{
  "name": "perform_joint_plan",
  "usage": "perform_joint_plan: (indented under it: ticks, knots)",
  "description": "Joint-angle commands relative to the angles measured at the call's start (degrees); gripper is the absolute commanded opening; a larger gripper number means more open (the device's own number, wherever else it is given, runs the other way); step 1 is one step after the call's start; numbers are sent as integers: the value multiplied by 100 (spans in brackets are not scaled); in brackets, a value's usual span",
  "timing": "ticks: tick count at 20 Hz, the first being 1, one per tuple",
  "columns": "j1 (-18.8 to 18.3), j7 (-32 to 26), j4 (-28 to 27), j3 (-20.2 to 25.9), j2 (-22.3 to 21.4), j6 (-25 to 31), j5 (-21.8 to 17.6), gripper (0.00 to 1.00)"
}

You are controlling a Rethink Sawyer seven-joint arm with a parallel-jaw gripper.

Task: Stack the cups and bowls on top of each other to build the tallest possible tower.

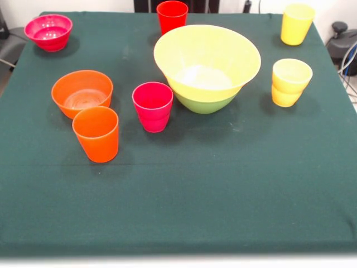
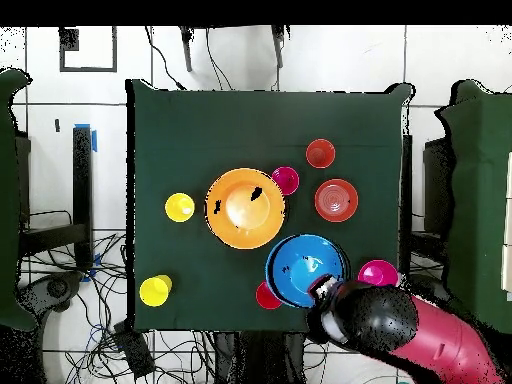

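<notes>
The tower is a very large yellow bowl [image 1: 206,58] [image 2: 245,207] nested in a green bowl [image 1: 205,105] at mid-table. A blue bowl [image 2: 305,268] shows only in the overhead view, held off the table over the robot-side edge. It half covers the red cup [image 1: 172,15] [image 2: 266,296]. My gripper [image 2: 321,288] is shut on its rim, under the arm's black head. Loose on the cloth are a magenta cup [image 1: 152,106], an orange cup [image 1: 96,134], an orange bowl [image 1: 82,92], a magenta bowl [image 1: 48,32], a yellow cup [image 1: 297,23] and two nested yellow cups [image 1: 290,82].
The dark green table [image 1: 223,184] has a wide bare stretch along its camera-side half in the front view. Chairs and cables lie around the table [image 2: 170,120] on the floor in the overhead view.
</notes>
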Motion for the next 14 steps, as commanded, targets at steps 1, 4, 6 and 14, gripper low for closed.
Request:
perform_joint_plan:
  ticks: [1,4,6,14]
  knots:
    - [454,-103,-406,366,623,119,-119,0]
    - [560,-32,-465,331,723,81,-92,0]
    - [651,50,-490,279,781,48,-91,0]
    - [989,328,-641,158,1069,-131,-50,0]
